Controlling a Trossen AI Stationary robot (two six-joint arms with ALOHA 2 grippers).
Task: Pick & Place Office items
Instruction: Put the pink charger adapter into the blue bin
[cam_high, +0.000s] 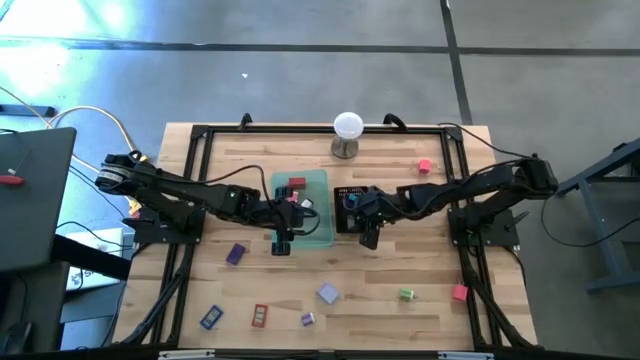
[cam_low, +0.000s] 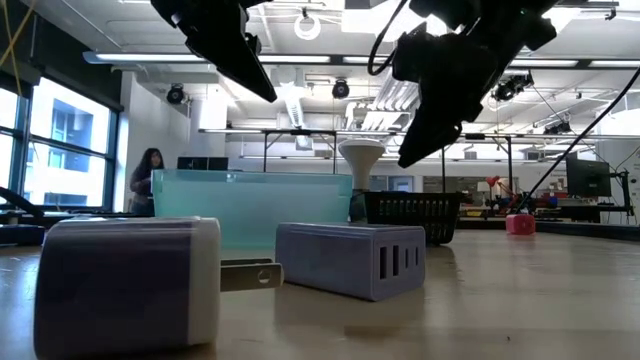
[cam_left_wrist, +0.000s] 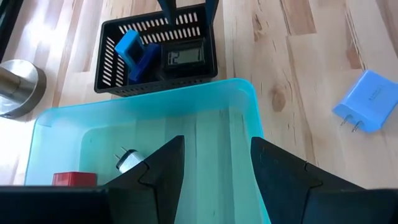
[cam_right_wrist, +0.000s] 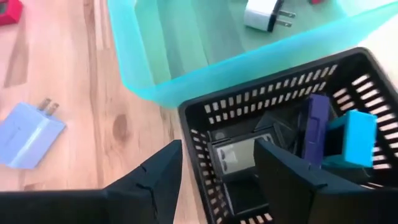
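Small office items lie scattered on the wooden table: a purple block, a blue one, a red one, a lavender charger, a green bit and pink bits. A white plug and a red piece lie in the translucent green tray. Blue pieces and a small display unit sit in the black mesh tray. My left gripper hovers open over the green tray's near edge. My right gripper hovers open over the mesh tray's near edge. Both are empty.
The white flared piece on its metal stand is behind the two trays, near the far edge. One pink item lies far right. A black frame rims the table. A person is in the room beyond. Bare wood shows along the near half between the items.
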